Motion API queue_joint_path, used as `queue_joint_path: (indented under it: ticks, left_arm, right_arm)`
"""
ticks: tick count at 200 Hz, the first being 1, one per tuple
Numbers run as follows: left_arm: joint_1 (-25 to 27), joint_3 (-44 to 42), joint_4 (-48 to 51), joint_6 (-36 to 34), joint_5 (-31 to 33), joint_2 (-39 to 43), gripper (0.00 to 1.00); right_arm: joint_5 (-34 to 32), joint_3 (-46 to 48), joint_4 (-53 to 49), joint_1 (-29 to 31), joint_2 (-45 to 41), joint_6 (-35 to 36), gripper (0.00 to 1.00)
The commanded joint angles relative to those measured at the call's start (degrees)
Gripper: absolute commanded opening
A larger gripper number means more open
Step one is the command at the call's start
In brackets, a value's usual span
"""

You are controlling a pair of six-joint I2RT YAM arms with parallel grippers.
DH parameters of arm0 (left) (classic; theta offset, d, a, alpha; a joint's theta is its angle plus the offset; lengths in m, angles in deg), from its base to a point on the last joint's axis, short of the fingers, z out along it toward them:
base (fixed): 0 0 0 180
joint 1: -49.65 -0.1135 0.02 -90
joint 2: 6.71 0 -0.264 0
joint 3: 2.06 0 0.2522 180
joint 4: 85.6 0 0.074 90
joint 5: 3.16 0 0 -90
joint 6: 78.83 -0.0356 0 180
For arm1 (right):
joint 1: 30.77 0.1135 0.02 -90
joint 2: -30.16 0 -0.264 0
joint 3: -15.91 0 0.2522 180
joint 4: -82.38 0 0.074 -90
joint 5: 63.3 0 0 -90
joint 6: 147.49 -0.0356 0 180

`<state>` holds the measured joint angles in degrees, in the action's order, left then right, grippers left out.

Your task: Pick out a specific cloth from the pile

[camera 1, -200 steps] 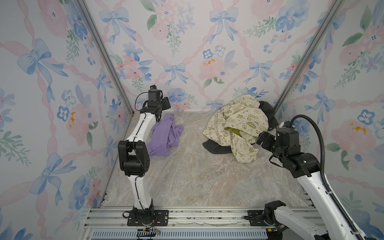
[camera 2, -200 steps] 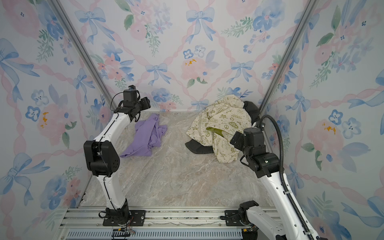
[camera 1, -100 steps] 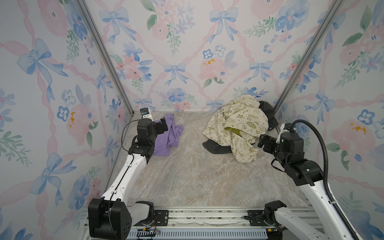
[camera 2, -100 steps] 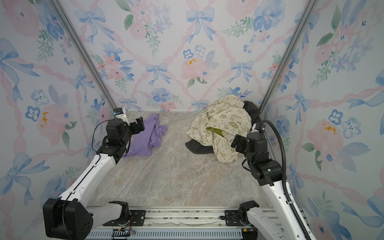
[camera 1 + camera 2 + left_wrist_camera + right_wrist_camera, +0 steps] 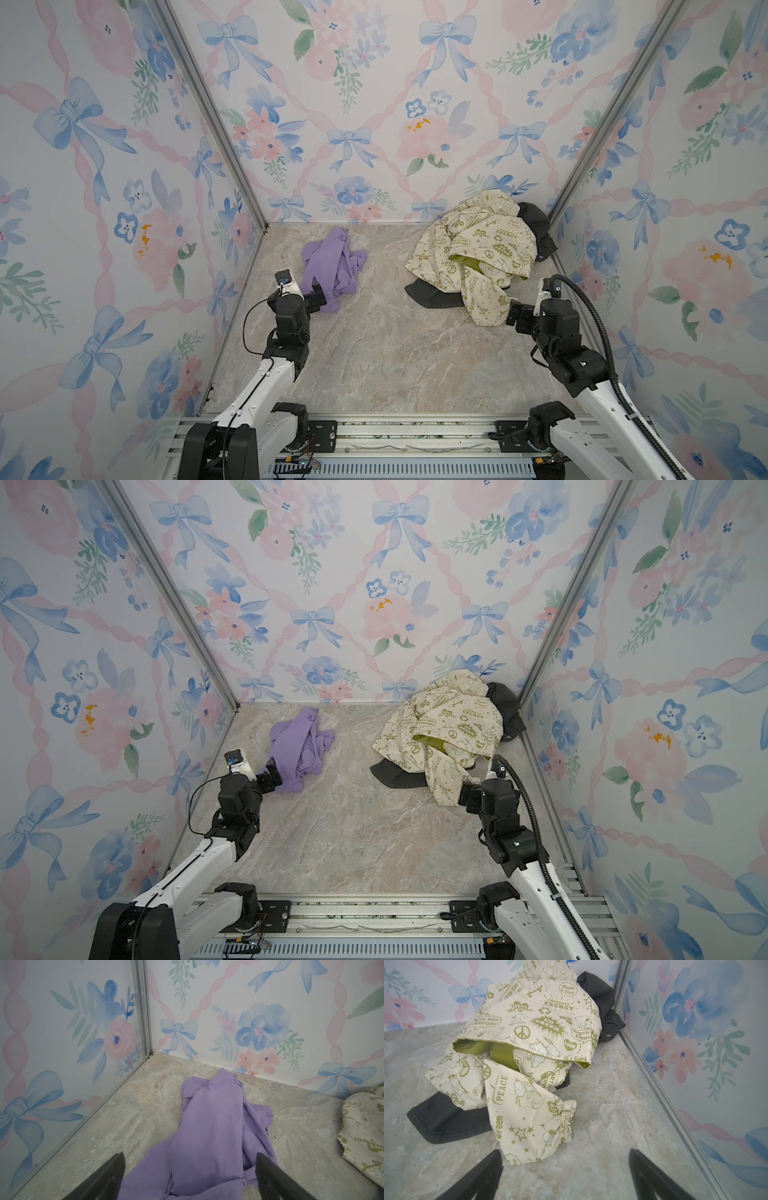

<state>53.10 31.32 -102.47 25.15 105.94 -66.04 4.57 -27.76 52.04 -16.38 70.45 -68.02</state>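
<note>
Left of the pile, left gripper (image 5: 316,292) (image 5: 272,771): jaws spread wide, nothing clasped.
Left gripper contact: in the left wrist view (image 5: 190,1154) the two dark fingers (image 5: 108,1176) flank the near end of the cloth (image 5: 209,1126); touch cannot be told.
Right gripper (image 5: 513,318) (image 5: 564,1150): jaws equally wide and empty, tips just short of the pile's nearest sleeve cuff.
Cloth place: on the marble-look floor (image 5: 395,353), well apart from the pile (image 5: 478,249) (image 5: 444,725), to its left in both top views.
Cloth look (image 5: 332,266) (image 5: 299,746): plain lilac, crumpled into long soft folds, unprinted.
Pile look: cream cloth (image 5: 529,1022) with olive-green print on top, dark grey cloth (image 5: 446,1120) poking out beneath.
</note>
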Motion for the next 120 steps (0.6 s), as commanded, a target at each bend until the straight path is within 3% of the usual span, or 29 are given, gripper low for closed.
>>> queue_joint_path:
  ticks: [1,53,90,120]
  left_arm:
    - [-2.42,-2.10,-9.77,-0.38,-0.68,-4.04,0.98]
    - [-3.45,-3.40,-24.58,-1.58,-5.12,-16.03,0.98]
    - [-3.62,-1.37,-28.07,-3.31,-10.09,-24.11,0.98]
    - [-3.62,-0.89,-29.22,-4.37,-12.75,-26.19,0.98]
  right_arm:
    - [0.77,5.88,13.07,-1.52,2.41,6.07,0.97]
    - [8.33,13.25,36.08,-7.48,15.32,5.08,0.97]
    - [13.16,8.28,38.82,-8.77,26.98,8.95,0.97]
    - [15.55,3.78,41.88,-8.86,34.96,11.02,0.97]
